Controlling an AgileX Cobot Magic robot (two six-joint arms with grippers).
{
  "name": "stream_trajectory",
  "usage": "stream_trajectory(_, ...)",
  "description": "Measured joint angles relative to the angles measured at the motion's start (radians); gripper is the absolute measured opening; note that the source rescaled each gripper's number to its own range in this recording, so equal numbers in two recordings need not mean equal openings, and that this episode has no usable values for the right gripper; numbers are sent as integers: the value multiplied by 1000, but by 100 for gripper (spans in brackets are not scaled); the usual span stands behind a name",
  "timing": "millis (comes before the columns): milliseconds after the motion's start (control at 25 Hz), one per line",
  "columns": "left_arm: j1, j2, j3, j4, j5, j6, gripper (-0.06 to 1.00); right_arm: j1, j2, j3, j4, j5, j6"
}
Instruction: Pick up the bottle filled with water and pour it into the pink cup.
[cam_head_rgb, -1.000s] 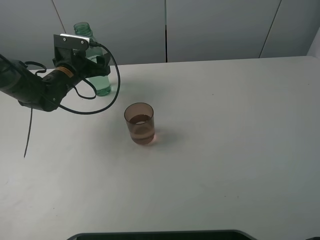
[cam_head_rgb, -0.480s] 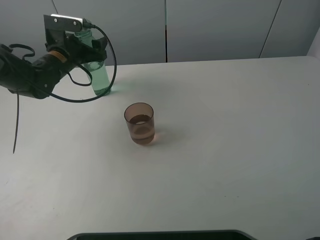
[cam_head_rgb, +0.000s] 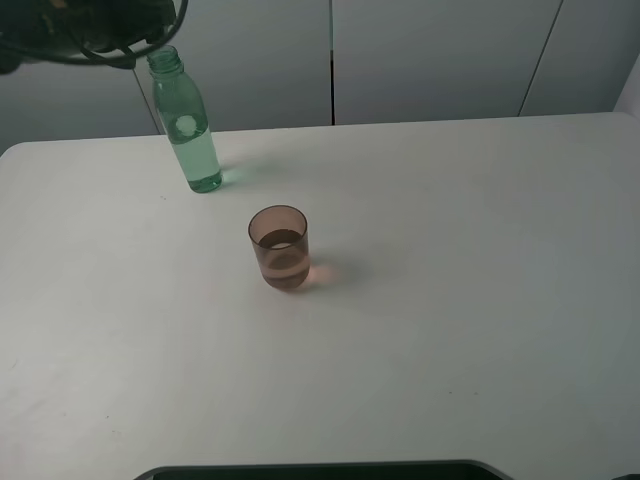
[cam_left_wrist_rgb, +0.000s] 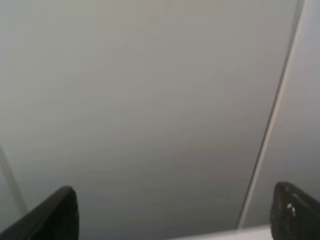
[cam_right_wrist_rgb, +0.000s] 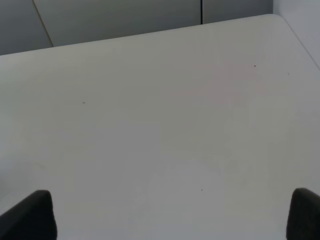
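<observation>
The green-tinted clear bottle (cam_head_rgb: 188, 128) stands uncapped on the white table (cam_head_rgb: 450, 300) at the far left, with nothing holding it. The pink cup (cam_head_rgb: 279, 248) stands in front of it and to its right, with some liquid in the bottom. Only a dark part of my left arm (cam_head_rgb: 95, 25) and its cable show at the top left corner, above the bottle's neck. In the left wrist view my left gripper (cam_left_wrist_rgb: 172, 215) is open and faces the grey wall, nothing between its fingertips (cam_left_wrist_rgb: 55, 215). My right gripper (cam_right_wrist_rgb: 167, 215) is open over bare table.
Grey wall panels (cam_head_rgb: 430, 60) stand behind the table's far edge. A dark object (cam_head_rgb: 320, 470) lies along the near edge. The table's right corner (cam_right_wrist_rgb: 280, 22) shows in the right wrist view.
My left arm has lifted up and back from beside the bottle, leaving most of the overhead view. The bottle and cup stay where they were.
</observation>
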Motion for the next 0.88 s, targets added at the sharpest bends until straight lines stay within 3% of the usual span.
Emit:
stream_trajectory(160,78,-12,-174,-20,423,-4,92,0,0,0,0,0,0)
stream_trajectory(440,251,-12,-385,-22,972,-4,92,0,0,0,0,0,0)
stream_trajectory(720,372,-12,-451,17,1405,-6,92,0,0,0,0,0,0)
stream_trajectory(880,380,-31,-431,66,1460,-28,93,0,0,0,0,0,0)
